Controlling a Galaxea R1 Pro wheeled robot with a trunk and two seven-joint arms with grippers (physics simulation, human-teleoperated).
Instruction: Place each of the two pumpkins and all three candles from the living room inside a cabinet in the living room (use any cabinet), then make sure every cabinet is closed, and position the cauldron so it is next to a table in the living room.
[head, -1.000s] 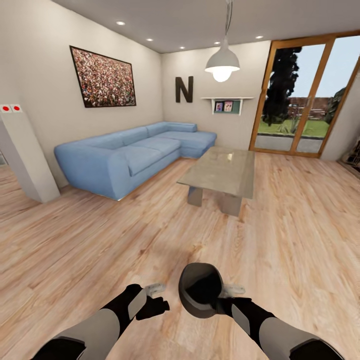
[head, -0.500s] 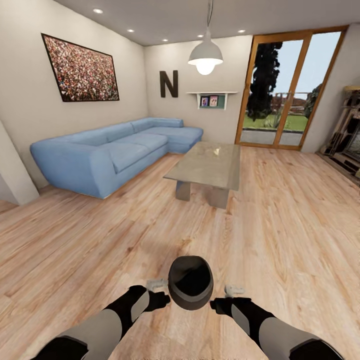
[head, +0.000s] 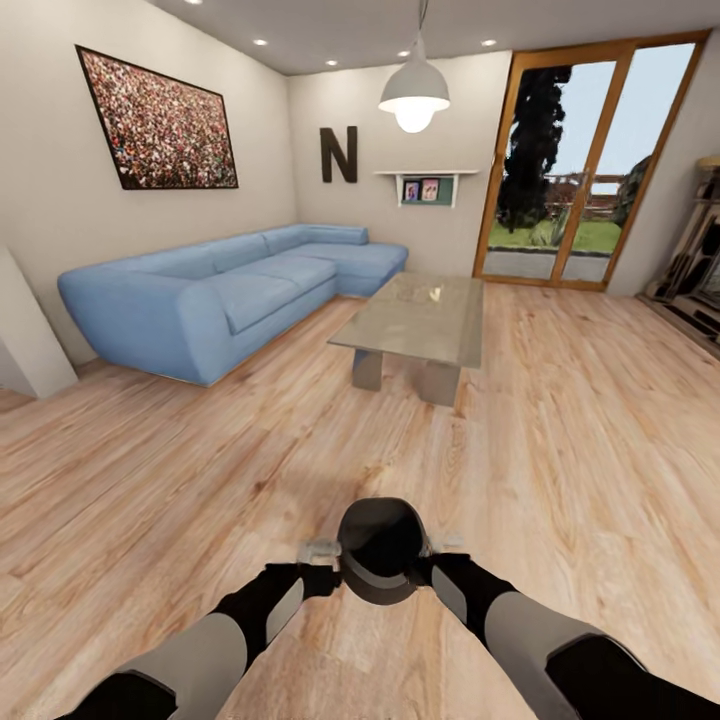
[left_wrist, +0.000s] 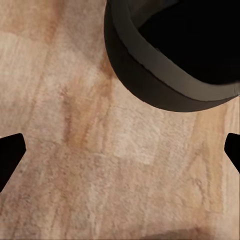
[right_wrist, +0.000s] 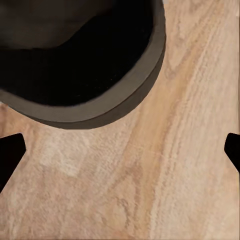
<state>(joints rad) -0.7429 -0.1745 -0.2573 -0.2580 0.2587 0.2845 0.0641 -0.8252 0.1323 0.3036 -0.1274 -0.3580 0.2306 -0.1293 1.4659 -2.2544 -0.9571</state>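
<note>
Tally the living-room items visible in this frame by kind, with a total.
Cauldron: 1
Coffee table: 1
Sofa: 1
Ceiling lamp: 1
Wall picture: 1
Wall shelf: 1
Total: 6

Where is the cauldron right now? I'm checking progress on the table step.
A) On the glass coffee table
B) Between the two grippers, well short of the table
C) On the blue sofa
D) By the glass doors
B: the cauldron sits between the left gripper and right gripper, with open wood floor before the coffee table.
</note>
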